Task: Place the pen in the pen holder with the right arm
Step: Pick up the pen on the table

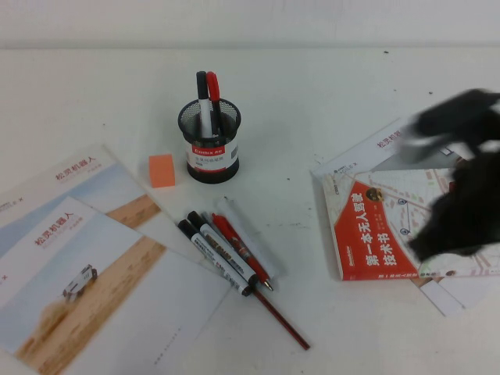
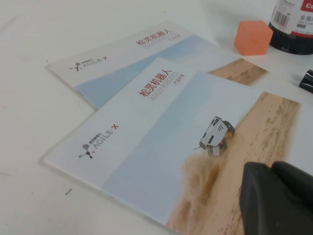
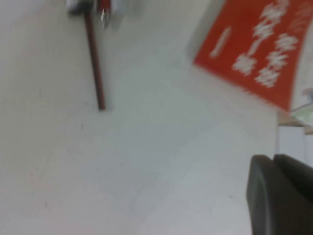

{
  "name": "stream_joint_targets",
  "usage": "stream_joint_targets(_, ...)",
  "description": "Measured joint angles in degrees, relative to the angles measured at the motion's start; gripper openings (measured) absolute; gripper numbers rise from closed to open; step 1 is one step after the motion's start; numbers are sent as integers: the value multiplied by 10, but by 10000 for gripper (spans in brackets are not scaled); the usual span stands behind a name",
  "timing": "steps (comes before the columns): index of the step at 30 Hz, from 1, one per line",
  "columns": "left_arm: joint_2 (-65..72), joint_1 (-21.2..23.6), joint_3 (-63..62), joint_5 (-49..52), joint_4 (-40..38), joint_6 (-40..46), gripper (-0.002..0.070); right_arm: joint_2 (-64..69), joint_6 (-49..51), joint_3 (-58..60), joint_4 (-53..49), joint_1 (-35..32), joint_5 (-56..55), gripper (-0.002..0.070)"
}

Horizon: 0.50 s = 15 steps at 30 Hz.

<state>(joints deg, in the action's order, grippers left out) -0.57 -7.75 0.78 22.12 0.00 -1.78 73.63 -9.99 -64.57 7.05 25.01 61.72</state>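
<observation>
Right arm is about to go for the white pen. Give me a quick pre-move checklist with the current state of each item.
1. Right gripper empty and ready to grasp: not ok; it is shut, holding nothing, above the table beside the orange book. Open it first.
2. Pen reachable: ok; it lies flat on the table at the far-right edge of the marker cluster.
3. Clean grasp on the pen: not ok; the red pen lies right against it.
4. Pen holder upright with room: ok; it already holds a few pens but has space.
5. Left gripper out of the way: ok; over the brochures, shut.
</observation>
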Motion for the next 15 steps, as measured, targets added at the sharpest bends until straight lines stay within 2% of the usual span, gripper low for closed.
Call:
stream_joint_targets(4,0,0,0,0,0,0,-1,157,6,-123,-24,48,72,-20)
stream_joint_targets(11,0,0,0,0,0,0,-1,340,6,-285,-48,84,80,-18)
stream_joint_targets(15,0,0,0,0,0,0,-1,410,2,-361,-47,100,82,52)
